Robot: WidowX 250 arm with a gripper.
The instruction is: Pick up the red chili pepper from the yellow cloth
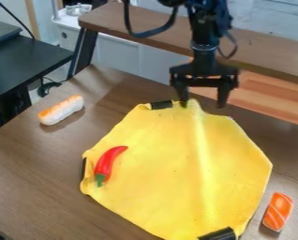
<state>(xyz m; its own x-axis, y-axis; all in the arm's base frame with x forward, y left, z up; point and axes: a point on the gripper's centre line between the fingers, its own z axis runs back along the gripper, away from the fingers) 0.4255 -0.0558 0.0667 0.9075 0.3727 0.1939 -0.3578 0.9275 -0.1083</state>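
The black gripper (pixel 203 101) hangs open over the back edge of a yellow cloth (pixel 158 164), its fingers spread apart sideways. Its finger on the picture's left is at a raised bit of the cloth's back edge; whether they touch I cannot tell. A ridge runs down the cloth from there toward the front. On the cloth's left part lies a red chili pepper (pixel 108 162) with a green stem. Black clips or pieces show at the cloth's back edge, left edge and front edge.
A white and orange roll-shaped toy (pixel 62 110) lies at the table's left back. An orange salmon-like toy (pixel 278 212) rests right of the cloth. Behind the brown table (pixel 26 164) stand a wooden bench (pixel 126 21) and, at left, a dark desk (pixel 26 58).
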